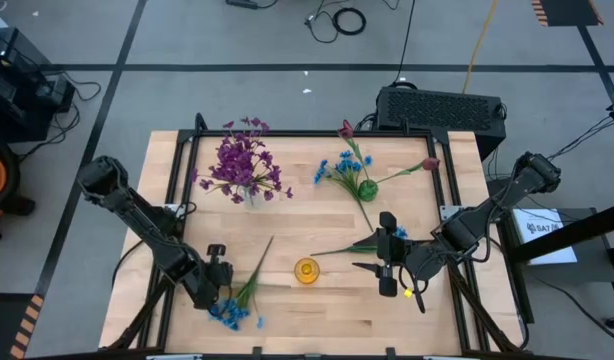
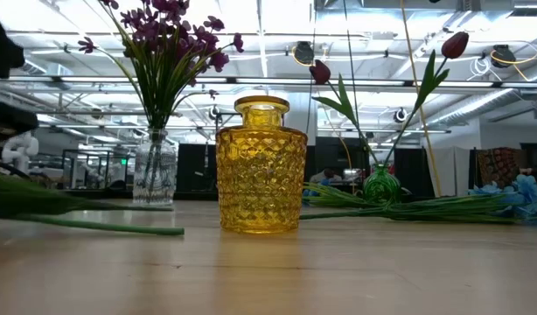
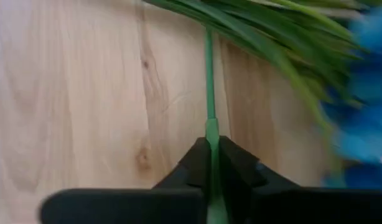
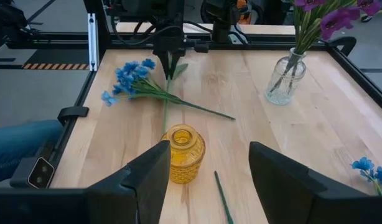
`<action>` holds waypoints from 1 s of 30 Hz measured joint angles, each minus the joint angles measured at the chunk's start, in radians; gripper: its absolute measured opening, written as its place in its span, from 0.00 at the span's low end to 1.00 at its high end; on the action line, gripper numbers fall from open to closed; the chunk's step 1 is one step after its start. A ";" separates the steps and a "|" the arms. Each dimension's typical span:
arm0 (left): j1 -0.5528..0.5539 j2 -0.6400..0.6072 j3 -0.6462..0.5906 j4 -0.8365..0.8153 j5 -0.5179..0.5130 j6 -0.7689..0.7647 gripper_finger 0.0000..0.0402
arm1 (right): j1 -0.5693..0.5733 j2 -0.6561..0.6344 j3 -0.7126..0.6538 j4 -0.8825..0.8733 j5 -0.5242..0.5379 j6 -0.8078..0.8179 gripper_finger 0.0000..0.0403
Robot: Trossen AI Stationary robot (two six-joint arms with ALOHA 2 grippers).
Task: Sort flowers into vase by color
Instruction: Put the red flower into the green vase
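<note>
Wooden table [image 1: 317,300]: green stem [image 3: 210,118] pinched in left hand [image 3: 211,163].

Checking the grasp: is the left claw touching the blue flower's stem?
Not touching. The left wrist view shows the left claw closed on another green stem.

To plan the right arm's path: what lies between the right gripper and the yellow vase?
In the right wrist view, only a thin green stem on bare table.
</note>
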 joint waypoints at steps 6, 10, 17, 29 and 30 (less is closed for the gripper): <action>0.038 -0.001 0.118 -0.194 -0.011 0.004 0.05 | 0.000 0.000 0.000 0.000 0.000 -0.004 0.52; 0.056 -0.001 0.217 -0.350 0.004 0.002 0.04 | 0.000 0.000 0.000 0.000 0.000 -0.004 0.52; 0.077 -0.002 0.410 -0.596 0.044 -0.024 0.04 | 0.000 0.000 0.000 0.021 0.000 -0.011 0.52; 0.127 -0.002 0.600 -0.952 0.137 -0.050 0.04 | -0.013 0.058 0.000 0.133 0.001 -0.088 0.52; 0.127 -0.002 0.617 -0.962 0.139 -0.048 0.04 | -0.019 0.070 0.000 0.155 0.001 -0.106 0.52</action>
